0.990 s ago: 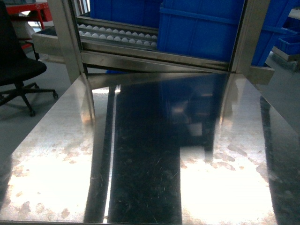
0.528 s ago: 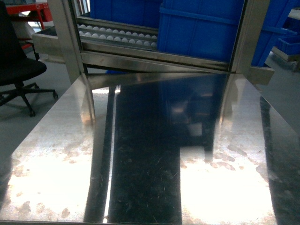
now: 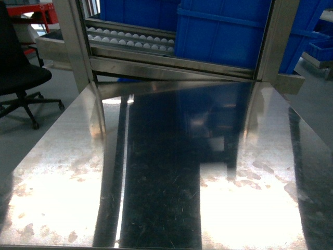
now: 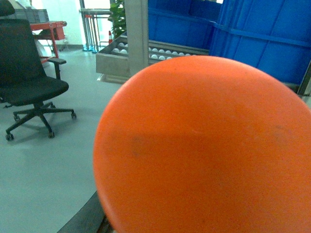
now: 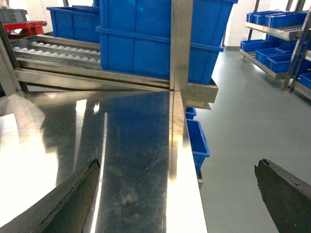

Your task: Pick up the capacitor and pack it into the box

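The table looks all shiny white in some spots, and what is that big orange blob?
Head view: lamp glare whitens the steel table, blue bins mirrored darkly. Left wrist view: an orange rounded thing, very close, hides most. Right wrist view: sharp; tool fingers spread wide.

No readable text, labels, brands or numbers in any view. Blue bins point(image 3: 223, 31) plain-faced, steel table point(image 3: 62, 172) unmarked, orange round object point(image 4: 204, 145) filling left wrist view blank. Nothing legible on office chair point(image 4: 29, 82) either.
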